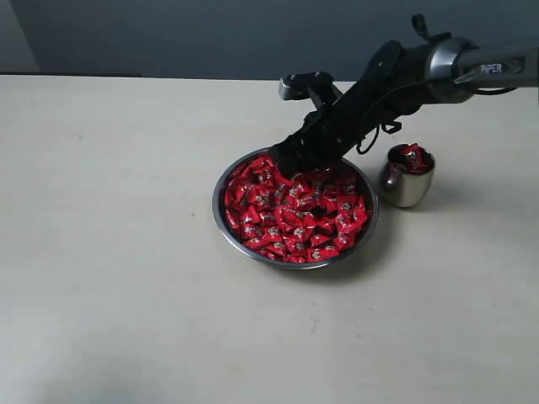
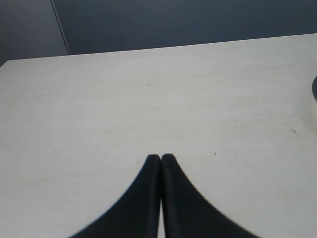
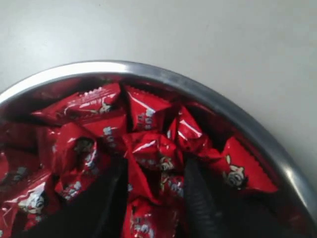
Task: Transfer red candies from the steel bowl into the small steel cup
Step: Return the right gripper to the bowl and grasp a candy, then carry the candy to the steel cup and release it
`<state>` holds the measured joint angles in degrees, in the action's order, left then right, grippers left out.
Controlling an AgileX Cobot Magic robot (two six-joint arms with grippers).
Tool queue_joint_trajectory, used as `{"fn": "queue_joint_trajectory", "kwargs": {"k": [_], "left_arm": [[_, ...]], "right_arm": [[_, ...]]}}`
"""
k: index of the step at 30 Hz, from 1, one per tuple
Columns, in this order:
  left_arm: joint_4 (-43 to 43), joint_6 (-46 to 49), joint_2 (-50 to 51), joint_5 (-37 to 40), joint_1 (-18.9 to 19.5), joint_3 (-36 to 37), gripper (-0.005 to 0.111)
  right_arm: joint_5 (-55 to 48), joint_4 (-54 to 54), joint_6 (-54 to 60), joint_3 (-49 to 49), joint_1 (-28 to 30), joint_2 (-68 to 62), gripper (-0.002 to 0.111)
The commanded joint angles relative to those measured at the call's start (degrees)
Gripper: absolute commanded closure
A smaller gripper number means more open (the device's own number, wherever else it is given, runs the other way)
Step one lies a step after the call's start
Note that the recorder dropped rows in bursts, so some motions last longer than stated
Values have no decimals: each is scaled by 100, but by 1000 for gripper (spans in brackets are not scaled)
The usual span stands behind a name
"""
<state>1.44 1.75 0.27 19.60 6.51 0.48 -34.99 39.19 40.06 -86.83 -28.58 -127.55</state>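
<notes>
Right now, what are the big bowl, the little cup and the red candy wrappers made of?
The bowl and cup look like polished metal, probably steel: grey and shiny, with bright reflections. The candy wrappers look like glossy plastic or foil film: they are crinkled, with bright glints and crimped edges.

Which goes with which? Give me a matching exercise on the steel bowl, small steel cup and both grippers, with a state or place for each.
1 steel bowl
2 small steel cup
3 left gripper
4 right gripper

A shut, over the table
B heaped with red candies
C down among candies in the bowl
D few candies inside, beside the bowl

Pairs: 1-B, 2-D, 3-A, 4-C
</notes>
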Motion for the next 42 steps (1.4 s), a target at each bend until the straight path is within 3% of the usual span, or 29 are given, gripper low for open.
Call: {"fn": "queue_joint_trajectory", "kwargs": {"k": [1,6,20,27,38,40,42], "left_arm": [[11,-7,-27,-28,-31,-48,106],[11,-7,-27,-28,-31,-48,106],[11,-7,-27,-28,-31,-48,106],[11,-7,-27,-28,-31,-48,106],[11,-7,-27,-28,-31,-48,106],[11,-7,-27,-28,-31,-48,106],[11,-7,-27,-28,-31,-48,106]], "right_arm": [[169,31,48,-44,29,11,88],[417,54,48,-44,29,11,109],[415,33,48,-44,29,36,109],[579,182,48,-44,29,-22,76],[379,1044,631,-44,29,-185,75],[348,1081,682,-44,29,-194,81],[360,1081,682,-44,29,-194,101]]}}
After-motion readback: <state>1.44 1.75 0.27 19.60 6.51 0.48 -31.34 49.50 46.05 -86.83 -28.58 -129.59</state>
